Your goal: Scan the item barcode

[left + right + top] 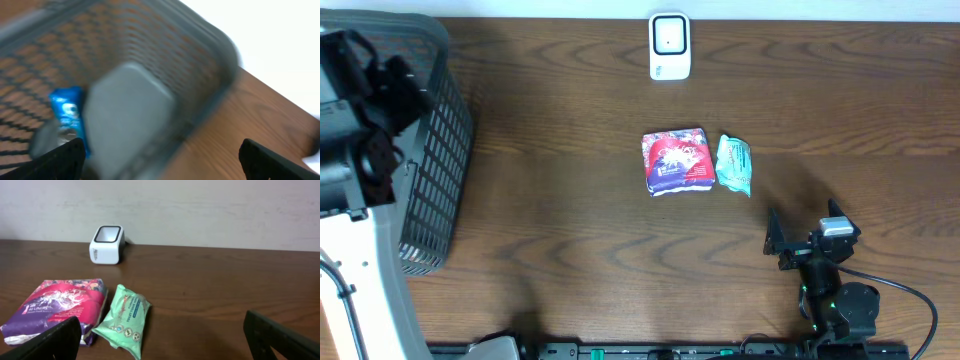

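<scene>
Left gripper (160, 161): you're hovering it, released, over the grey plastic mesh basket (220, 50).
Right gripper (160, 340): you're holding it low, released.

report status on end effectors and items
Left end effector open over basket; right end effector open, empty. Liner pack, wipes pack side by side, scanner beyond. Nothing in the way.

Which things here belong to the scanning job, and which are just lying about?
For the job: white scanner; red and purple packet; green packet; right gripper, open, near both packets.
Lying about: grey basket with a blue packet inside; left gripper, open, over the basket.
</scene>
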`<state>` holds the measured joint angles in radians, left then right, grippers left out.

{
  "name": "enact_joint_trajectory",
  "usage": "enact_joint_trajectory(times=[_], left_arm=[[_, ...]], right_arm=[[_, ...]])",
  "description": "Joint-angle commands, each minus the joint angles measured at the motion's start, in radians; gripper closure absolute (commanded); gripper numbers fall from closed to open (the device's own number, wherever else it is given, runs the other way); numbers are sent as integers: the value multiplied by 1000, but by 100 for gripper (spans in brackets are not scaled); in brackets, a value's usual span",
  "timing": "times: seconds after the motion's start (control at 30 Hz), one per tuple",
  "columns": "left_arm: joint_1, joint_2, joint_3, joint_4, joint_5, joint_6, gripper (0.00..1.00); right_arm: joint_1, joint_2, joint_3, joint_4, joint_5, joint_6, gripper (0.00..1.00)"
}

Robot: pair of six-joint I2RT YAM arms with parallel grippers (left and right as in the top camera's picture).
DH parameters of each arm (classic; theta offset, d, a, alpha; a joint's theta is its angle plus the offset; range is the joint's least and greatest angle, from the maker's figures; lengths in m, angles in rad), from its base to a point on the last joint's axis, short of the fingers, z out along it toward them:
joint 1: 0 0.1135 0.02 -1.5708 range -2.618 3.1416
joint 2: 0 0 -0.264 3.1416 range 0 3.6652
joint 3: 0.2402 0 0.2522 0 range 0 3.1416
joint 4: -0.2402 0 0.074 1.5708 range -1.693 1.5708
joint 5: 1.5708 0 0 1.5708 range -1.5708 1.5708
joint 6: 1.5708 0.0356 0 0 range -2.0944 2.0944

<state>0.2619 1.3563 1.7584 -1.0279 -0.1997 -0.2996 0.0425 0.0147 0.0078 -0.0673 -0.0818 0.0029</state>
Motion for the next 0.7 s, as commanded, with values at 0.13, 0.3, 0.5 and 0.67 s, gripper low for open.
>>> enact_joint_trajectory(times=[0.13, 0.3, 0.5, 0.67], left_arm=[[173, 103, -3, -21, -134, -111, 2], [285, 201, -3, -96, -31, -209, 2], [322, 307, -3, -275, 167, -215, 1], [322, 391, -3, -398, 163, -215, 3]], right_arm=[[-2, 0, -2, -3, -6, -11, 1], [-2, 0, -2, -3, -6, -11, 1], [-2, 0, -2, -3, -6, -11, 1], [-2, 0, -2, -3, -6, -11, 1]])
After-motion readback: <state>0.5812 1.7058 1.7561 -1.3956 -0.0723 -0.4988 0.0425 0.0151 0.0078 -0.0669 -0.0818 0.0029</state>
